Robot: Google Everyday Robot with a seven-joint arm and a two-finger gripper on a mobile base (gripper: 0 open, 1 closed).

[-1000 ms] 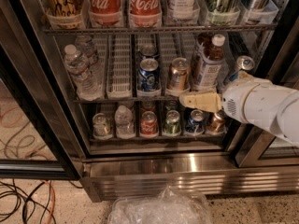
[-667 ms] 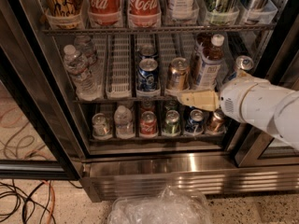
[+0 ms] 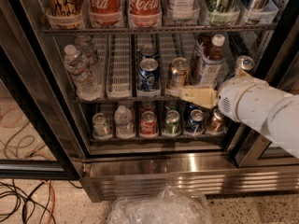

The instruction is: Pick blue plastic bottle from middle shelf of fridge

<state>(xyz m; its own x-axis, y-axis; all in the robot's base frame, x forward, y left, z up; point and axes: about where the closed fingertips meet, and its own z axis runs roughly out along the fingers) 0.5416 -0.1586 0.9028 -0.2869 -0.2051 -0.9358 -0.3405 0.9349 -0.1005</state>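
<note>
Where crumpled clear plastic lies on the floor nearest the camera, the steel base of the fridge rises behind it. The gripper sits at the front edge of the middle shelf, toward its right end; it is open. Just behind it, the blue plastic bottle stands upright, right of a copper can.

Cream hand by the blue plastic bottle — white cap, amber neck, pale blue label
</note>
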